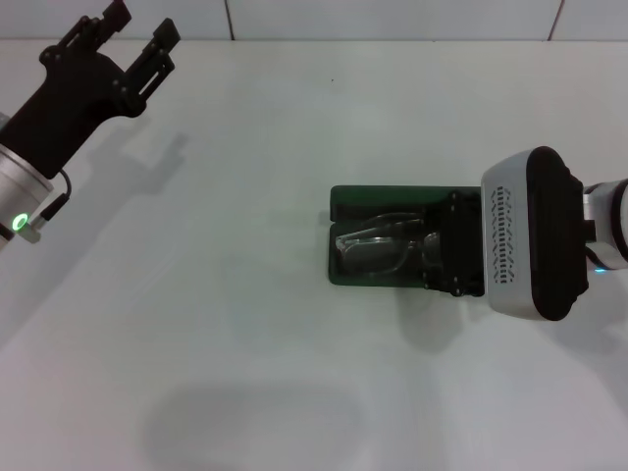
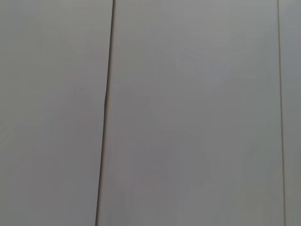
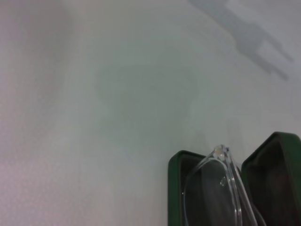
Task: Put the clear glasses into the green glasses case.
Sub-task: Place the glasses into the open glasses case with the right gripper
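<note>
The green glasses case (image 1: 341, 204) lies open on the white table, right of centre. The clear glasses (image 1: 375, 245) rest inside its dark hollow, lenses toward the left end. My right gripper (image 1: 453, 245) hangs over the case's right end, right beside the glasses; it does not hold them. The right wrist view shows the clear glasses (image 3: 221, 188) close up, in one half of the green glasses case (image 3: 176, 188). My left gripper (image 1: 142, 27) is raised at the far left corner, open and holding nothing.
The white table (image 1: 245, 324) spreads around the case. A tiled wall (image 1: 392, 18) runs along the far edge. The left wrist view shows only pale panels with dark seams (image 2: 106, 113).
</note>
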Available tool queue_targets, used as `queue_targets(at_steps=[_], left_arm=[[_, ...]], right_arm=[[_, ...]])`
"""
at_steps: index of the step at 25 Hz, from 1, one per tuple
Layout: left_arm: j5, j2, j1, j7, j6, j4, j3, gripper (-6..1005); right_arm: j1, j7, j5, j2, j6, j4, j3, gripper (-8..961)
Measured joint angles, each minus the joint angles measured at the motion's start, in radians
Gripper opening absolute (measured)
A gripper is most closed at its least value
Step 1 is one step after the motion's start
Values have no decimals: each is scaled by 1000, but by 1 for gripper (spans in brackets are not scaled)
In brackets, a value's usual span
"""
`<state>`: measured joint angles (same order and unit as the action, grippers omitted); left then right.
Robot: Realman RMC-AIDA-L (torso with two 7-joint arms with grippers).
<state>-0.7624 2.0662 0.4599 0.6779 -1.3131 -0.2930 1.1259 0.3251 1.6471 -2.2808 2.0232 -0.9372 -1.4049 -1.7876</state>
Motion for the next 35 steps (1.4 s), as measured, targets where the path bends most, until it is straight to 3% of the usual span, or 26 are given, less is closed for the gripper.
queue_targets(at_steps=[2,13,18,35], left_arm=[[0,0,-1,0,0,0,0,639],[0,0,-10,0,-1,0,1,638],[0,0,-15,0,-3,0,1,638],[0,1,-56,1,-11,-27,1,638]], right_arm=[[0,3,-2,0,-3,0,0,497],[-11,3,6,0,-5,-11,-1,160],[-23,-6,7,0,12,-14,-17,65],[-76,-59,-71,1,262,-19,-176,65]])
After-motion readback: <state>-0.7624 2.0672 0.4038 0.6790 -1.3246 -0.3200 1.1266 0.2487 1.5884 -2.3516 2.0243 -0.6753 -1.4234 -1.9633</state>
